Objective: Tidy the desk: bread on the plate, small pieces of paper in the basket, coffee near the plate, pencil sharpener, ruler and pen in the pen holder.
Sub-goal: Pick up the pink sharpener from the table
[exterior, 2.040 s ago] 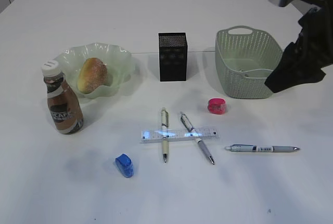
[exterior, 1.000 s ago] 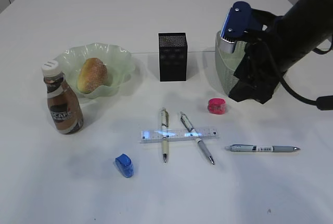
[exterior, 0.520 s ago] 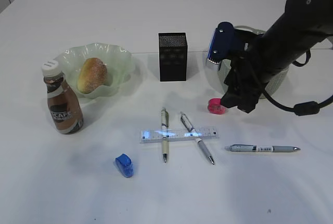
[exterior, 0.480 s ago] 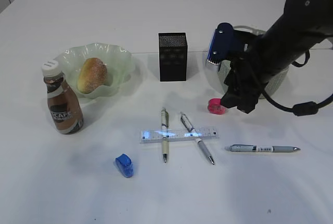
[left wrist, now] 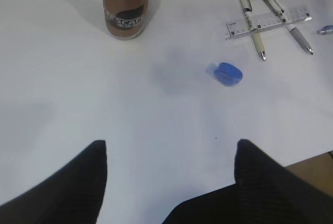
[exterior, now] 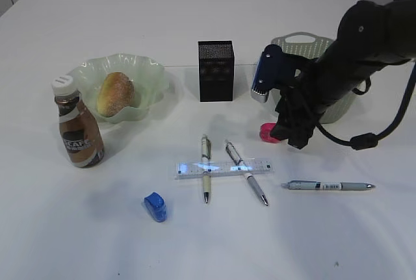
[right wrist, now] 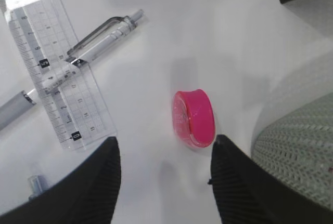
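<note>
Coffee (exterior: 78, 132) stands upright at the far left of the desk (exterior: 195, 241), white cap on top, just in front of and beside the plate (exterior: 151, 72). On that wavy green plate lies the bread (exterior: 116, 93). Forward of these, alone on the white top, sits a small blue pencil sharpener (exterior: 155, 206). The left gripper (left wrist: 169, 154) hangs above the near edge of the desk with its two dark fingers spread wide and nothing between them (the blue sharpener lies well ahead of it, the coffee farther off to its left).

Near the middle, the black mesh pen holder (exterior: 215, 70) stands upright. In front of it the clear ruler (exterior: 224, 167) lies crosswise over two pens, the left pen (exterior: 205, 176) and the middle pen (exterior: 246, 172), both running toward the front edge. A third pen (exterior: 328, 186) lies on its own to the right, apart from the ruler.

Right of the holder, the right gripper (right wrist: 164, 174) hovers over a pink pencil sharpener (right wrist: 194, 118), its fingers parted and gripping nothing. In the right wrist view the pink sharpener sits on the desk just ahead of the gap between the fingertips, closer to the right-hand finger, not touching either as far as I can tell. Just beside it on the right is the curved wall of the basket (exterior: 292, 45), largely hidden behind the arm in the exterior view.
</note>
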### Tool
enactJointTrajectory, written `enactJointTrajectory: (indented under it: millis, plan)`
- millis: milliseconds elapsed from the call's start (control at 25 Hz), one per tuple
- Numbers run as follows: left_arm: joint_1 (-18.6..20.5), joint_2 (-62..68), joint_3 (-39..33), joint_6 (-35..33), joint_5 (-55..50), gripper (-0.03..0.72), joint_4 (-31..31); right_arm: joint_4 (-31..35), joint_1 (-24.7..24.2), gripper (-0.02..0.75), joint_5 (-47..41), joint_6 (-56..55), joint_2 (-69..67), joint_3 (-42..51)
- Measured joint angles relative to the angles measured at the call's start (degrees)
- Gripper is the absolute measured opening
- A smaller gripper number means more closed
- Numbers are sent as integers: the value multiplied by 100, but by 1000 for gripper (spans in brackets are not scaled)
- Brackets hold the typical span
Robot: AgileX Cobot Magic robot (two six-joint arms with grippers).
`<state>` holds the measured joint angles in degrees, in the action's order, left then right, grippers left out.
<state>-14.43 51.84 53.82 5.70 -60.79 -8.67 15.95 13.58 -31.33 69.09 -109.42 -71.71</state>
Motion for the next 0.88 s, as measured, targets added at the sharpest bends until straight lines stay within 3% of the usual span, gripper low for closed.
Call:
enactJointTrajectory:
  millis: [880]
  plan:
    - [0,0,0,0,148,531,102,217,0,442,759,37,-168,-19]
